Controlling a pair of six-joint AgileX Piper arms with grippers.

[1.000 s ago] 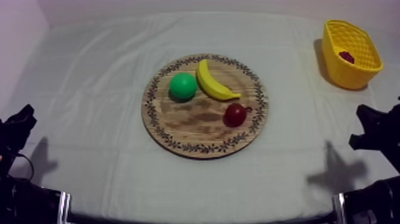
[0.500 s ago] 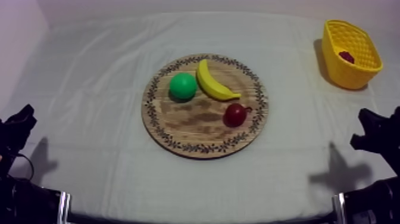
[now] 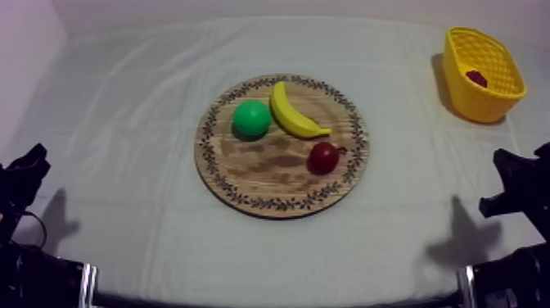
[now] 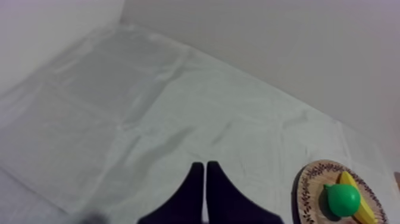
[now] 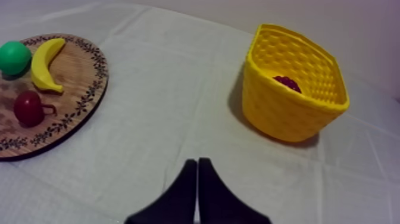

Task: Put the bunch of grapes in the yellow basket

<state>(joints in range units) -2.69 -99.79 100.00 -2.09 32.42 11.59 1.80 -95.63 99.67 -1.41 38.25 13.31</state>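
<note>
Creased grey-white cloth [image 3: 123, 98], pale wall [image 4: 268, 36]; grapes [image 5: 287, 83] in basket [image 5: 286, 116]; left hand [image 4: 205, 165], right hand [image 5: 197, 161] closed, empty

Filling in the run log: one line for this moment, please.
grapes: in yellow basket | board: banana, green fruit, small red fruit | left tool: shut | right tool: shut

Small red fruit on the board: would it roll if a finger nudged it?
Probably: the small red fruit looks round and smooth, so it may roll across the flat wooden board. Its thin stem might check it. Its shine suggests slipperiness.
</note>
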